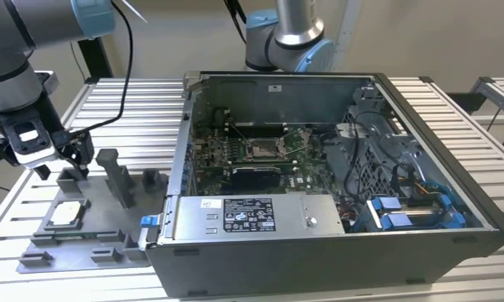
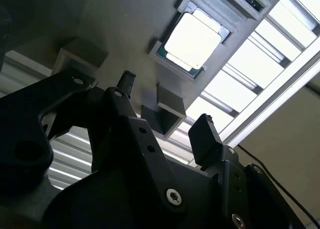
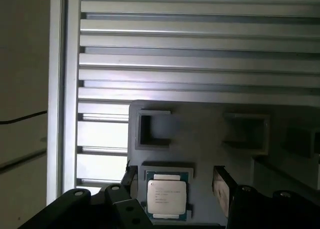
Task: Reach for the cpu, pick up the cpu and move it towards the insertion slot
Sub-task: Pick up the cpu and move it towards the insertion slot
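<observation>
two fingers (image 3: 220, 186) stand wide apart with nothing between them, so i read the gripper (image 1: 63, 168) as open and empty. it hangs over the grey fixture (image 1: 84, 251) at the exterior view's left, outside the computer case (image 1: 319, 258). the cpu (image 1: 67, 212) lies flat in a pocket of that fixture, silvery top up, below the gripper and clear of it. what matters to me is the line-up: in the first wrist view the chip sits in the gap between the fingertips, about centred, its side edges running roughly along the pads. it is square, so no axis to favour. in the second wrist view it lies ahead of the tips, untouched. the insertion slot (image 1: 263, 149) is well apart — inside the case, toward the exterior view's right.
</observation>
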Controlling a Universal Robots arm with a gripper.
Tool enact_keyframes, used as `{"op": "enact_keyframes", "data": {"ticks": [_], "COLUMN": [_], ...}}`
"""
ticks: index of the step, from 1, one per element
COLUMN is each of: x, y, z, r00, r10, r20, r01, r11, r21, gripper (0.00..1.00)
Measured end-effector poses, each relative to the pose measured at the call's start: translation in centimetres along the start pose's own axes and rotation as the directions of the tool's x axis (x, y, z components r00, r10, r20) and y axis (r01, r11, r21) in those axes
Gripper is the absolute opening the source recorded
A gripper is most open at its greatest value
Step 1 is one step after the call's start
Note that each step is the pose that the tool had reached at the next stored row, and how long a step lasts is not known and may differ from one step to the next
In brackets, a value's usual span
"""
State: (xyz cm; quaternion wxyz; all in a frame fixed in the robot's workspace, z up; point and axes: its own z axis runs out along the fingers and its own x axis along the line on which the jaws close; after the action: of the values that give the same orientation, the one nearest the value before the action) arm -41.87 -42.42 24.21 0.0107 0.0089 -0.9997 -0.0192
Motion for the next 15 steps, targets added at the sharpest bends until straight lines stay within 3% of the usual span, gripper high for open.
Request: {"op": "enact_keyframes", "data": {"ticks": [15], "x": [0.03], "y": [-0.06], "z": [1.43], "r00": [1.0000], "r10": [0.000], "r20": [-0.0017], "r01": [0.000], "r11": [1.0000], "r21": [0.0000], "gripper": [1.00]}}
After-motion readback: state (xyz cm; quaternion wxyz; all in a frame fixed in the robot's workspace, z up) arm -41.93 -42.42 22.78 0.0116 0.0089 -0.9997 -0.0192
